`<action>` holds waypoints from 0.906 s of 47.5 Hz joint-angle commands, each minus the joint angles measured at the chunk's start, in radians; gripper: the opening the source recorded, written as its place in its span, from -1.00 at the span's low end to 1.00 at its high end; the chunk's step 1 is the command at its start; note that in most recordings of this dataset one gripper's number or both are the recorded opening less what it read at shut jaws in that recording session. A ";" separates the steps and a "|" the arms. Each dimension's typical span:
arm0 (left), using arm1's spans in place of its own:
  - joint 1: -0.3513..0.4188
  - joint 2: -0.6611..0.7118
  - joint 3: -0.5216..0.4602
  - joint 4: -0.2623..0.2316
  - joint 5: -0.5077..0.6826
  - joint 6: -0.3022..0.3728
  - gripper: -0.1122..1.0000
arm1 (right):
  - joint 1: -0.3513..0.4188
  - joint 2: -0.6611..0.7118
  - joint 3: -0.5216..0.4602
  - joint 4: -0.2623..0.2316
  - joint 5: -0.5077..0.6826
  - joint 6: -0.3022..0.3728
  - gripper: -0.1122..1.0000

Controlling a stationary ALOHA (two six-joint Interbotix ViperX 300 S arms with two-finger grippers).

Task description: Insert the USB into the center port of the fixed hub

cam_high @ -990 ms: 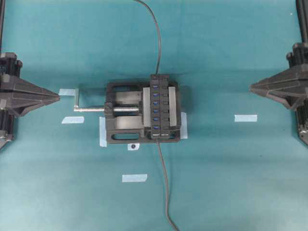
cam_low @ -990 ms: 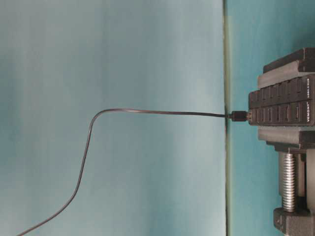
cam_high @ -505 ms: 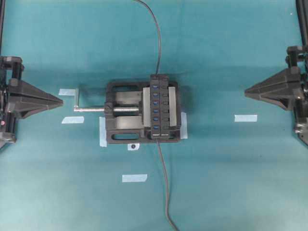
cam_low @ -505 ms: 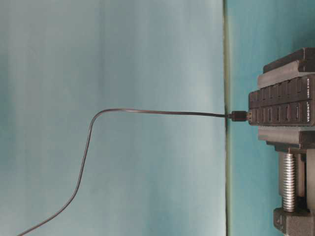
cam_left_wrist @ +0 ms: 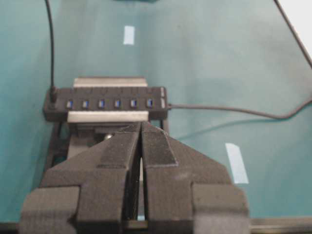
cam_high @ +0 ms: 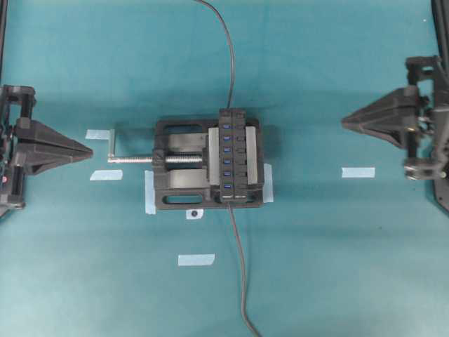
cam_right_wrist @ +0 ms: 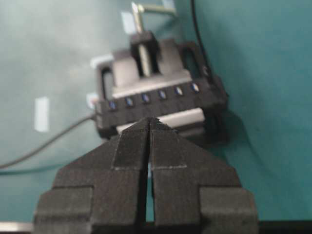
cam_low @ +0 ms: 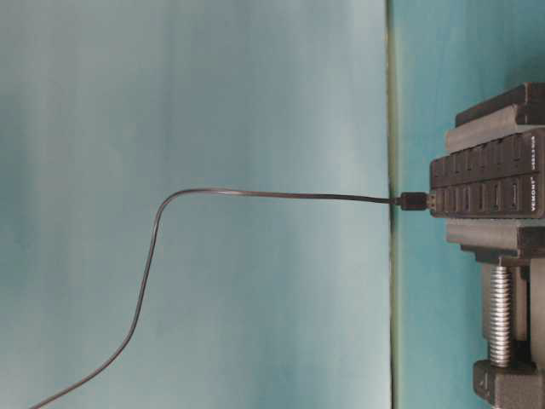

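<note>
The fixed hub (cam_high: 237,156), a long black strip with blue slots, is clamped in a black vise (cam_high: 179,184). The USB (cam_high: 229,112) stands at the hub's end toward the top of the overhead view, and its thin dark cable leaves upward. It also shows in the table-level view (cam_low: 415,202). Six blue slots show free beside it, the center port (cam_high: 226,149) among them. My left gripper (cam_high: 90,151) is shut and empty, well left of the vise. My right gripper (cam_high: 344,123) is shut and empty, well right of the hub. Both wrist views face the hub (cam_left_wrist: 105,103) (cam_right_wrist: 156,97).
The vise's silver screw and crank (cam_high: 133,159) stick out toward my left gripper. The hub's thicker grey cable (cam_high: 240,267) runs to the front edge. Pale tape strips (cam_high: 358,172) (cam_high: 196,260) lie on the teal cloth.
My right gripper has moved in toward the hub. My left gripper has edged slightly toward the vise. The hub and cables have not moved.
</note>
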 commanded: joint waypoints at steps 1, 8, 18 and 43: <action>-0.002 0.008 -0.023 0.002 -0.005 0.000 -0.80 | -0.008 0.040 -0.054 -0.021 0.011 0.009 -0.79; -0.003 0.008 -0.023 0.002 -0.003 0.000 -0.80 | -0.021 0.109 -0.098 -0.046 0.035 0.008 -0.79; -0.002 -0.003 -0.021 0.002 0.031 0.002 -0.80 | -0.031 0.207 -0.135 -0.054 0.058 -0.005 -0.79; -0.002 -0.037 -0.026 0.003 0.043 0.000 -0.80 | -0.071 0.400 -0.241 -0.166 0.055 -0.014 -0.79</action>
